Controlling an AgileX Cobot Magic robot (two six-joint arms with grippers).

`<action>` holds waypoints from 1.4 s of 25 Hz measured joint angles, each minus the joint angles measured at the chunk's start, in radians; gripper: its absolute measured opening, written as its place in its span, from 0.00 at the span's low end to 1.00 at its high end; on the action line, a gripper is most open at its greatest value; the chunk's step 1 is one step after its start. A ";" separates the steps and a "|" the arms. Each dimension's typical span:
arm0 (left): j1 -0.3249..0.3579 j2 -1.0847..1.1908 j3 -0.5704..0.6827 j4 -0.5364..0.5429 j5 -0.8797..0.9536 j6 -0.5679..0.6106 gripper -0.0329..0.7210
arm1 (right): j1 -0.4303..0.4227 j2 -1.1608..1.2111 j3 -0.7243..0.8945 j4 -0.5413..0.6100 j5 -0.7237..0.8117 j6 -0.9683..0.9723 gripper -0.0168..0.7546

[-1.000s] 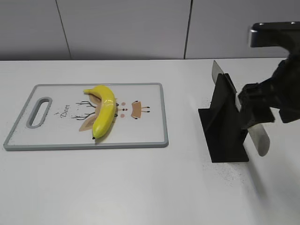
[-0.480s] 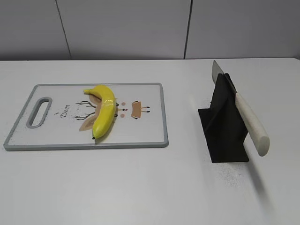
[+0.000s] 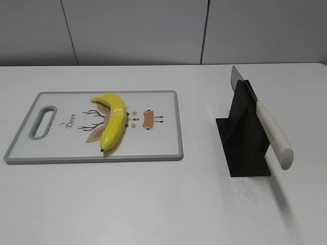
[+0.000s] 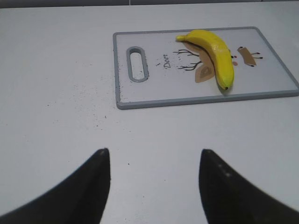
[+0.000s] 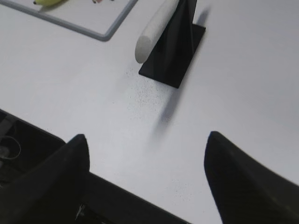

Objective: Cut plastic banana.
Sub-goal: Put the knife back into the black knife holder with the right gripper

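A yellow plastic banana lies whole on a white cutting board with a grey rim at the table's left; both show in the left wrist view, the banana on the board. A knife with a white handle rests slanted in a black stand at the right; the handle and stand show in the right wrist view. My left gripper is open and empty, well short of the board. My right gripper is open and empty over the table's front edge. Neither gripper shows in the exterior view.
The board has a handle slot at its left end and a deer drawing under the banana. The white table's front edge runs under my right gripper, with dark floor below. A grey wall stands behind the table.
The right arm, which was at the knife handle one second ago, has pulled back out of the exterior view. The knife stays in its stand. The banana has not moved.
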 joint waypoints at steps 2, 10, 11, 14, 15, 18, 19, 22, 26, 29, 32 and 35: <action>0.000 0.000 0.000 0.000 0.000 0.000 0.82 | 0.000 -0.061 0.002 0.000 0.000 -0.001 0.77; 0.000 0.000 0.000 -0.001 0.000 0.000 0.82 | 0.000 -0.141 0.003 -0.006 0.000 -0.003 0.77; 0.000 0.000 0.000 -0.001 0.000 0.000 0.82 | 0.000 -0.141 0.003 -0.006 0.000 -0.003 0.77; 0.000 0.000 0.000 -0.001 0.000 0.000 0.82 | -0.024 -0.142 0.003 0.000 0.000 -0.004 0.76; 0.000 0.000 0.000 -0.001 0.000 0.000 0.82 | -0.046 -0.142 0.003 0.002 0.000 -0.004 0.76; 0.000 0.000 0.000 -0.001 0.000 0.000 0.82 | -0.131 -0.142 0.003 0.003 0.000 -0.004 0.76; 0.000 0.000 0.000 -0.001 0.000 0.000 0.82 | -0.167 -0.142 0.003 0.003 0.000 -0.004 0.76; 0.000 0.000 0.000 -0.001 0.000 0.000 0.82 | -0.266 -0.142 0.003 0.003 0.000 -0.004 0.76; 0.000 0.000 0.000 -0.001 0.000 0.000 0.82 | -0.377 -0.142 0.003 0.003 0.000 -0.004 0.76; 0.000 0.000 0.000 -0.001 0.000 0.000 0.82 | -0.423 -0.142 0.003 0.003 0.000 -0.004 0.76; 0.000 0.000 0.000 -0.001 0.000 0.000 0.82 | -0.430 -0.142 0.003 0.003 0.000 -0.004 0.76; 0.000 0.000 0.000 -0.001 0.000 0.000 0.82 | -0.430 -0.142 0.003 0.004 0.000 -0.004 0.76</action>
